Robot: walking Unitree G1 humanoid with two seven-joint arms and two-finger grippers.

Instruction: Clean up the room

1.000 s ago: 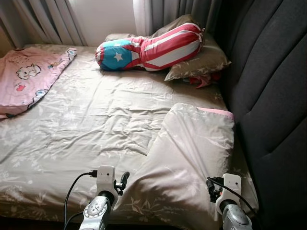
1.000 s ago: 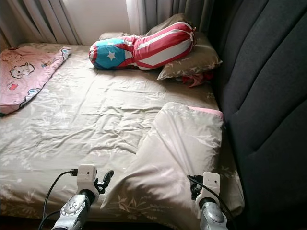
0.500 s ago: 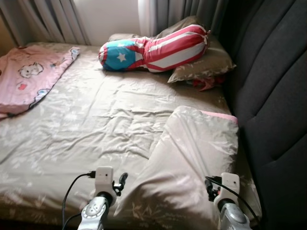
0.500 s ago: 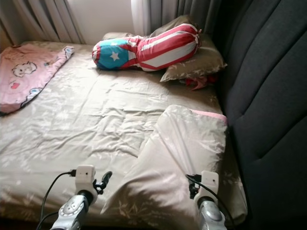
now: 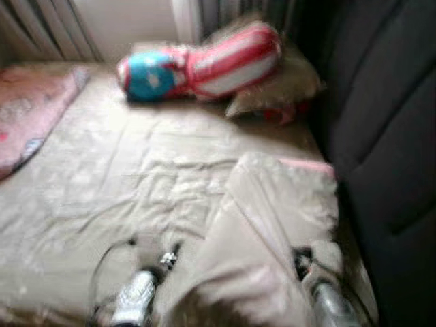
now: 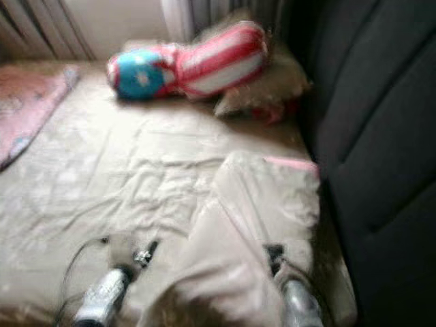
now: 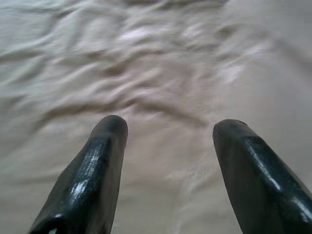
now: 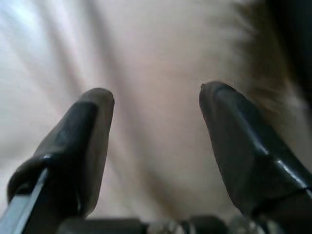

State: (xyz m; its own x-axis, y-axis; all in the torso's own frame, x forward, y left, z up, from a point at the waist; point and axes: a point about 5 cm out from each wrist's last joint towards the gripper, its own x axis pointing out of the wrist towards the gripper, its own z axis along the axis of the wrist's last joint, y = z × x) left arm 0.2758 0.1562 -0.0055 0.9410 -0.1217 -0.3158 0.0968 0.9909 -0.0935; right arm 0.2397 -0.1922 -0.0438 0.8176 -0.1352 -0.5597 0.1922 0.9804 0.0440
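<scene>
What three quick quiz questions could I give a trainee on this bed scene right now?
1. True or false: the left pincer has its fingers apart with nothing between them.
2. What lies against the dark headboard at the far end of the bed? A) a red, white and blue bolster on a pillow B) a laundry basket C) a laptop
3. Fill in: the right pincer hangs over the folded-back beige ____.

Key: 1 true; 2 A; 3 duvet.
</scene>
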